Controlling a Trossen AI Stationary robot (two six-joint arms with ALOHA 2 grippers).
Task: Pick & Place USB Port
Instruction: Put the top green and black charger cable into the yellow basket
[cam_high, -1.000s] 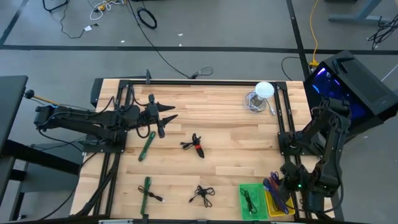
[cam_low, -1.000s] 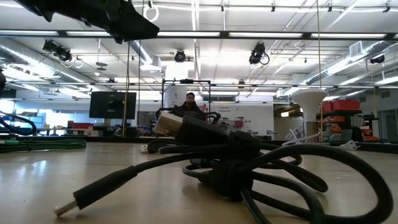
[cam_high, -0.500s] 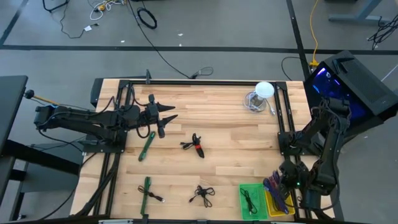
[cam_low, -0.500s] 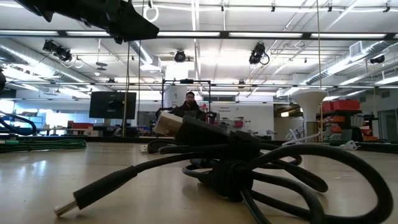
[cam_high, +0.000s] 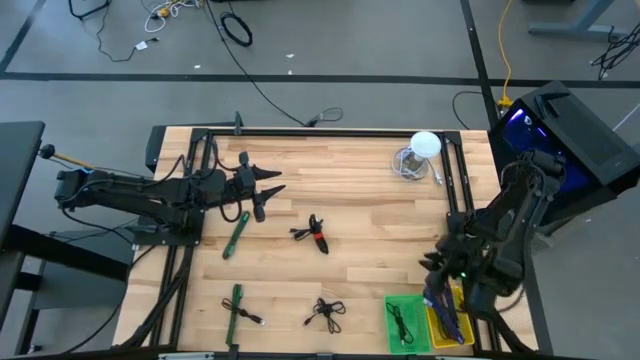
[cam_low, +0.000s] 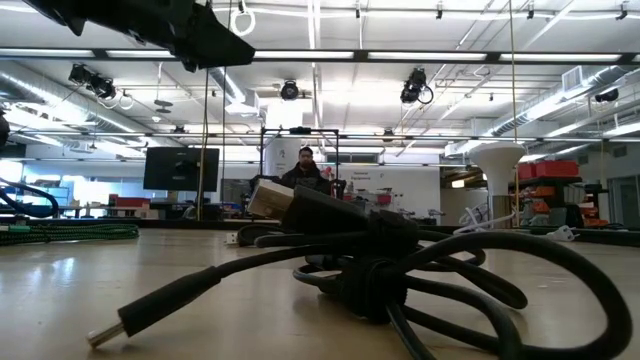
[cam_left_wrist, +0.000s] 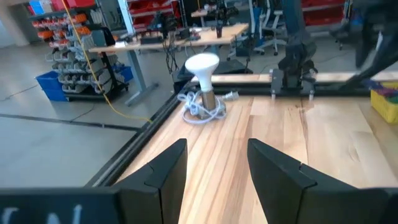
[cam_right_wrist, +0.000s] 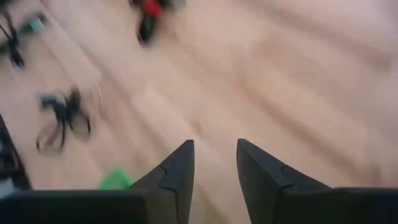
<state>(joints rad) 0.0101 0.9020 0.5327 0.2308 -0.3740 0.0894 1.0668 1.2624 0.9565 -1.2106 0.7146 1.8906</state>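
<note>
**Desk:** What sits closest to the low camera?

**Me:** I see a bundled black USB cable (cam_low: 370, 265) lying on the wooden table (cam_low: 60, 300), its plug end (cam_low: 105, 335) pointing toward the lens. From above I take it for the small black coil (cam_high: 325, 312) at the near edge, though I cannot be sure of that match.

**Desk:** And the bins?

**Me:** A green bin (cam_high: 403, 322) with a black cable in it stands just beside a yellow bin (cam_high: 447, 326) at the near right corner. A green-wrapped cable (cam_high: 237, 305) lies near the left rail.

**Desk:** Right arm?

**Me:** I have the right gripper (cam_high: 437, 267) hanging above the table just beyond the bins. Its wrist view shows the two fingers (cam_right_wrist: 176, 177) apart with a narrow gap and nothing between them, looking down on blurred wood and the black coil (cam_right_wrist: 61, 118).

**Desk:** Mid-table?

**Me:** A black cable with a red band (cam_high: 315, 235) lies near the centre, and another green-wrapped cable (cam_high: 236, 234) lies left of it.

**Desk:** Left arm?

**Me:** The left gripper (cam_high: 272, 181) waits over the far left part, fingers (cam_left_wrist: 163, 171) spread and empty.

**Desk:** Far end?

**Me:** A white lamp (cam_high: 424, 146) on a coiled cord stands at the far right. In the room beyond, a person (cam_low: 304, 168) sits at a desk.
</note>
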